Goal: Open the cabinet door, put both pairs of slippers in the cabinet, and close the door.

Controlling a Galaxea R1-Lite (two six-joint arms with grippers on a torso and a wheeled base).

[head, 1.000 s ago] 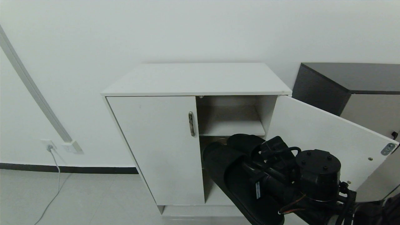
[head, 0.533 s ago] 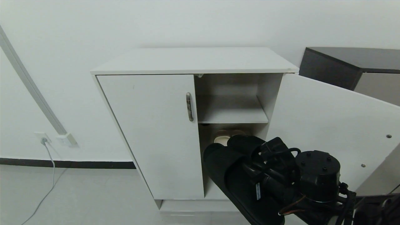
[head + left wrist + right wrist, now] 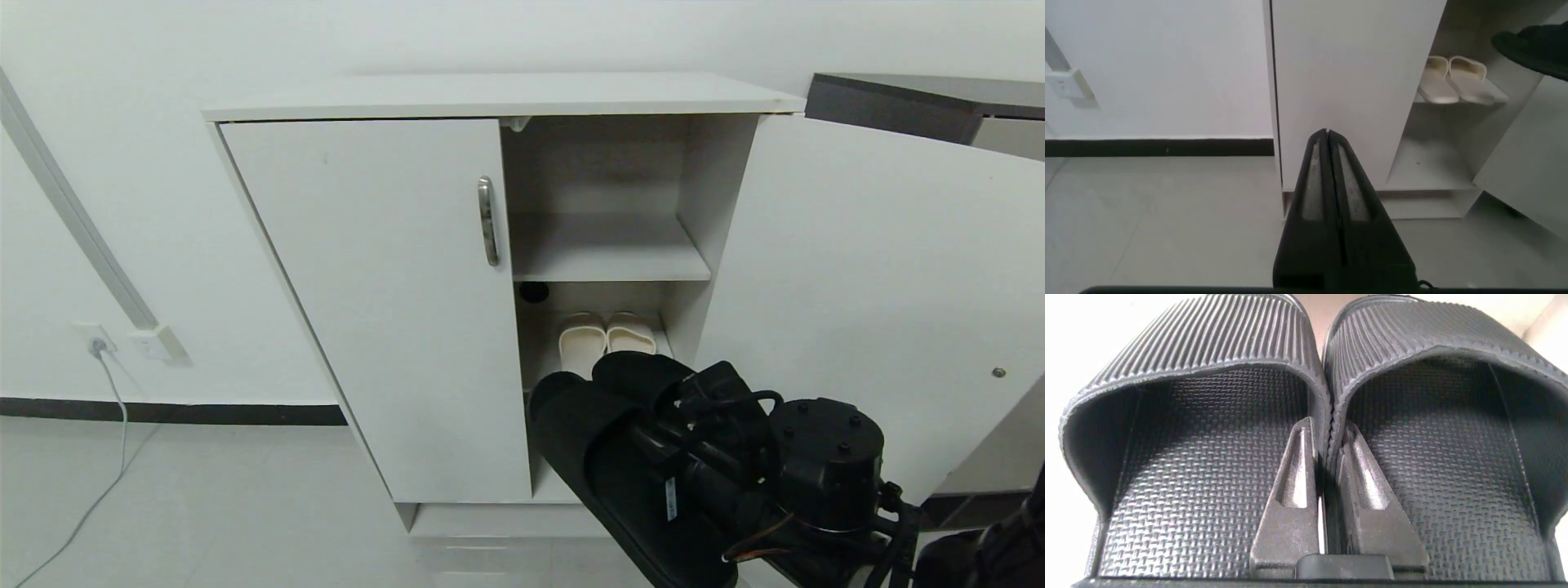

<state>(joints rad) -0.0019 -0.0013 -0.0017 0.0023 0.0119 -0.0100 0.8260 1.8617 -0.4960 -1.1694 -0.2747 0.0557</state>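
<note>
A white cabinet stands against the wall, its right door swung open and its left door closed. A cream pair of slippers sits on the lower shelf, also seen as cream slippers from the left wrist. My right gripper is shut on the inner edges of a black pair of slippers, held in the air just in front of the open compartment; the black slippers hang toes toward the cabinet. My left gripper is shut and holds nothing, low in front of the closed left door.
A dark cabinet stands to the right behind the open door. A wall socket with a cable is low on the left wall. Bare grey floor lies left of the cabinet. The upper shelf holds nothing.
The head camera has dropped lower and closer, so the cabinet sits higher in view and the cream slippers on the lower shelf have come into sight. The right gripper keeps its hold on the black slippers.
</note>
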